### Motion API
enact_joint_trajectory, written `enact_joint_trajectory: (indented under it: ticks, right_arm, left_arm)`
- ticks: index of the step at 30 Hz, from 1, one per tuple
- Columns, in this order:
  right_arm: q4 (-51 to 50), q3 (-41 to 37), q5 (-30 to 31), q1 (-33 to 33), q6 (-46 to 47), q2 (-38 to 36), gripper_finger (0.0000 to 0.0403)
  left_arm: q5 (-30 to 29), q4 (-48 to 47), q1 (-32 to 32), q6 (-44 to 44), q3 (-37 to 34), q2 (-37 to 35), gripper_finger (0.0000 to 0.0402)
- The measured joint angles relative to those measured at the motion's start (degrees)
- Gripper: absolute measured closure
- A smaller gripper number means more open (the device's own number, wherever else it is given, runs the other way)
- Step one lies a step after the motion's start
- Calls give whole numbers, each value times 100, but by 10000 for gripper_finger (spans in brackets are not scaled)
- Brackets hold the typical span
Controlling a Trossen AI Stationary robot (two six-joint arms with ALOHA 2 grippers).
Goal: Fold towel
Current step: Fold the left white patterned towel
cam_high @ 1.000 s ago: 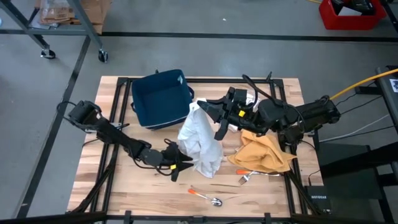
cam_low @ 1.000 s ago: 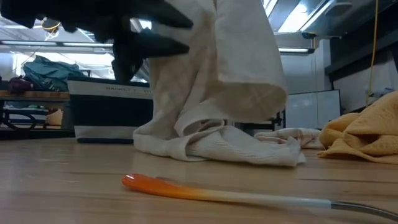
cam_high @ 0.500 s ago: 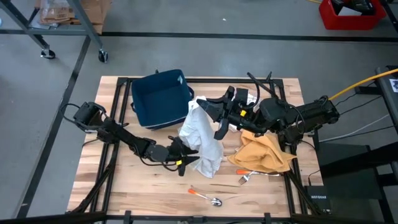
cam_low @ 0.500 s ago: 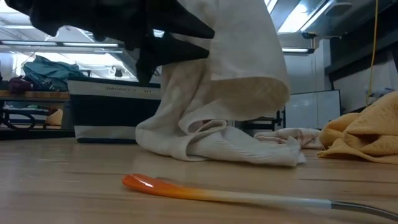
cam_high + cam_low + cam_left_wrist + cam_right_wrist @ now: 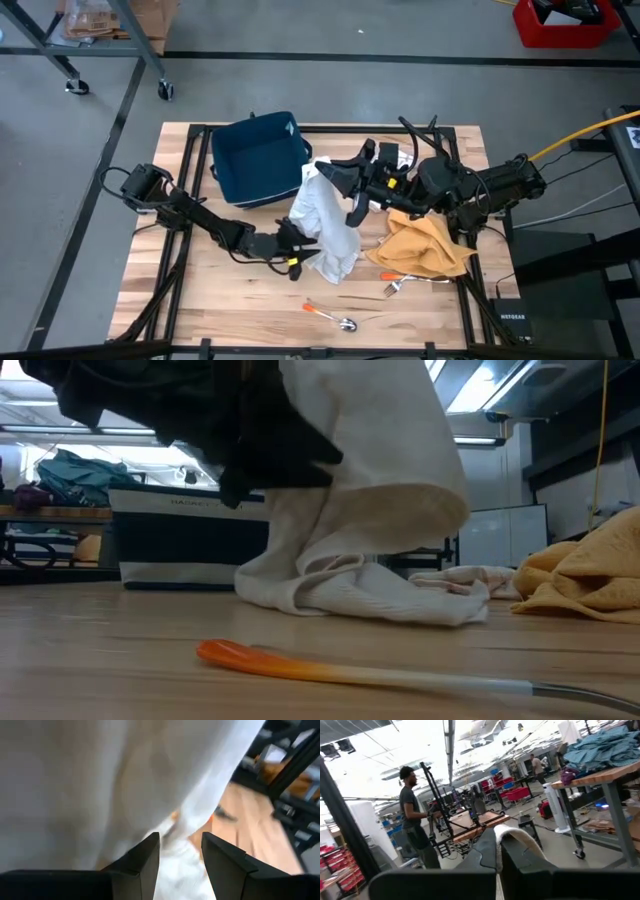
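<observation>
Towel (image 5: pixel 322 222) hangs mid-worktop, white, its top edge pinched in my right gripper (image 5: pixel 325 172) and lifted, its lower part heaped on the wood. My left gripper (image 5: pixel 303 250) is in the air above the heap, at the hanging part's left side; in the left wrist view its fingers (image 5: pixel 142 857) stand parted with cloth in front of them, grasping nothing I can see. Around it I see a navy bin (image 5: pixel 258 160) behind, an orange cloth (image 5: pixel 425 245) to the right, a fork (image 5: pixel 397 285) and an orange-handled spoon (image 5: pixel 328 315) at the worktop (image 5: pixel 180 290) front.
</observation>
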Motion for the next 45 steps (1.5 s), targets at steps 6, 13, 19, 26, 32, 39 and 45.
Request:
enact_joint_trajectory:
  ticks: [6,13,19,26,32,39,45]
  right_arm:
    - [44,0,-189,2,2,0,400]
    - [46,0,-191,0,1,0,399]
    - [46,0,-191,0,2,-2,399]
    - [57,0,-191,0,-25,-2,399]
    - [380,0,-191,0,-491,-8,400]
    - [383,0,-72,2,-1235,-284,401]
    - [377,0,-39,2,-1969,-539,401]
  left_arm:
    - [-6,-267,11,-89,-2,0,263]
    - [-9,168,11,414,-4,-2,263]
    - [91,391,11,973,-2,-2,263]
    - [688,311,-29,888,-2,-2,326]
    - [688,332,-261,283,-2,-171,393]
    - [706,275,-998,-128,-4,-1261,400]
    - [329,-438,-1397,275,-4,-3180,401]
